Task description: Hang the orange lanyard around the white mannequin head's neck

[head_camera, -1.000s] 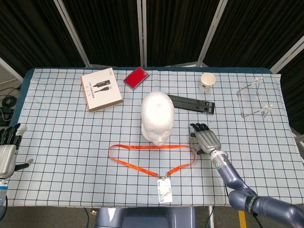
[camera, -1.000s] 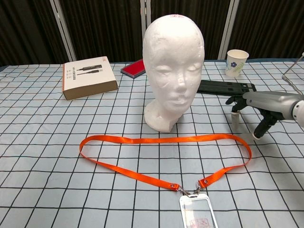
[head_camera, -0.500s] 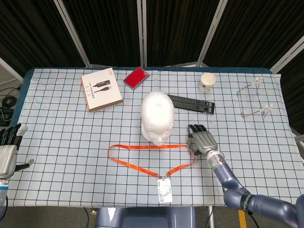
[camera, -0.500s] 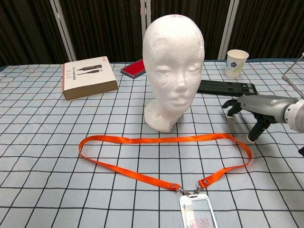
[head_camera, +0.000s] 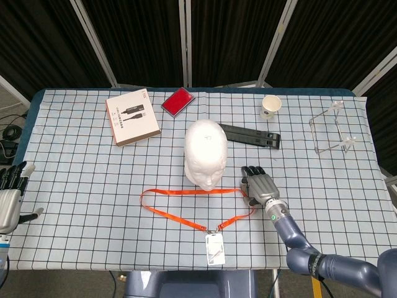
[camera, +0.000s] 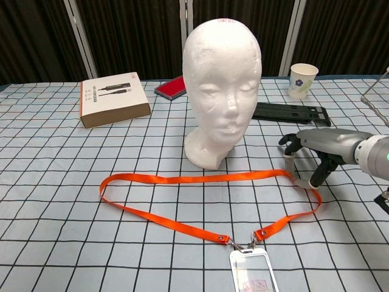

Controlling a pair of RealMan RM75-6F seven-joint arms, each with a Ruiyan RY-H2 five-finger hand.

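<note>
One orange lanyard [camera: 200, 178], one mannequin head [camera: 222, 85], two hands in view

checked table [head_camera: 80, 186], lanyard [head_camera: 186, 192], mannequin head [head_camera: 205, 152], box [head_camera: 131, 117]

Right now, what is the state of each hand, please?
Left hand: open, holding nothing, over the table's left edge.
Right hand: fingers down at the right end of the orange lanyard; whether it grips cannot be told.

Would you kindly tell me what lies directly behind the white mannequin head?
Behind the white mannequin head, a black stand lies flat, extending right. Its near end is hidden by the head.
</note>
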